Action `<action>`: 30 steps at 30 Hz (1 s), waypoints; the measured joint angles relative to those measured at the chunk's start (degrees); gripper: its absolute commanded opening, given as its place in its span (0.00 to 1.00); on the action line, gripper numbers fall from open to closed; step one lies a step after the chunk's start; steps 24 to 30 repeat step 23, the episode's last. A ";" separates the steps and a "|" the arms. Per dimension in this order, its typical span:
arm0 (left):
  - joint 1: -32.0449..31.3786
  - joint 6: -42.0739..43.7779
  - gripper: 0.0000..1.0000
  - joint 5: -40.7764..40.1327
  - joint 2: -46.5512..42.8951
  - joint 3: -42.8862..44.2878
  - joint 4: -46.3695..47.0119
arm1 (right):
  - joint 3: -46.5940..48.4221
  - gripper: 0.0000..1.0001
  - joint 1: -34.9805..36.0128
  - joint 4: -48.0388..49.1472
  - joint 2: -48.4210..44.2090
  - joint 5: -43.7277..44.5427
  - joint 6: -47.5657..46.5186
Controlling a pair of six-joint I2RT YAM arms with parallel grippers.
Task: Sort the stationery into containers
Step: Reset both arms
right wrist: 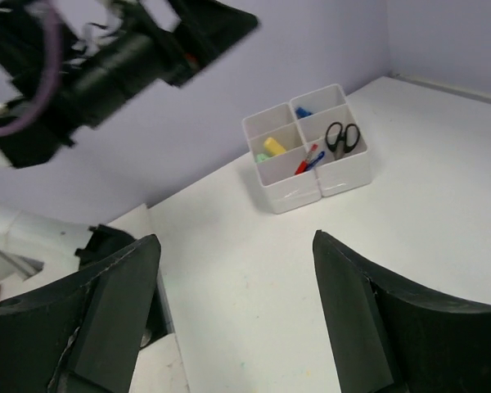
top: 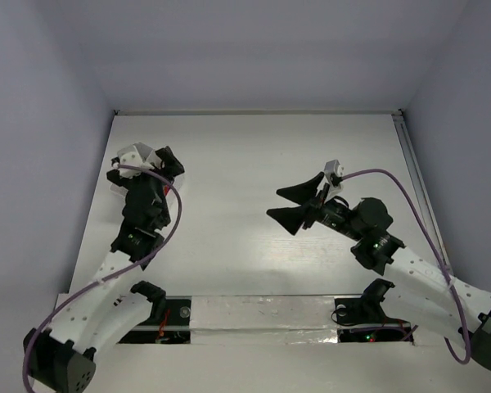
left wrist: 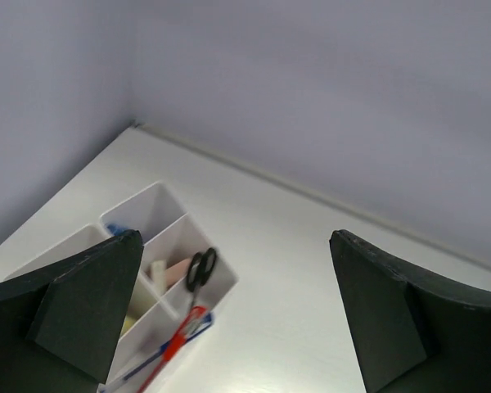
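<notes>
On the white table point(top: 245, 155), seemingly near done, arms point(top: 106, 282) hiding some of it: scissors point(right wrist: 341, 137), red pen point(right wrist: 305, 160) and yellow eraser point(right wrist: 275, 146) in the organiser box point(right wrist: 299, 195) far left, left gripper point(left wrist: 236, 270) by it spread wide and empty, right gripper point(right wrist: 236, 262) likewise.

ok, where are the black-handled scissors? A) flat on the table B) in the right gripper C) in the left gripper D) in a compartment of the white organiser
D: the right wrist view shows the black-handled scissors inside a compartment of the white organiser, handles showing.
</notes>
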 measured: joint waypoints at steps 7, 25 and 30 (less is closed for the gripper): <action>-1.07 -3.34 0.99 8.76 -11.19 9.46 -11.32 | -0.85 1.00 0.00 -4.48 -8.24 12.17 -1.79; -1.07 -6.27 0.99 30.40 -19.69 15.39 -27.67 | 8.11 1.00 0.00 -26.10 -25.73 43.04 -6.27; -1.07 -6.27 0.99 30.40 -19.69 15.39 -27.67 | 8.11 1.00 0.00 -26.10 -25.73 43.04 -6.27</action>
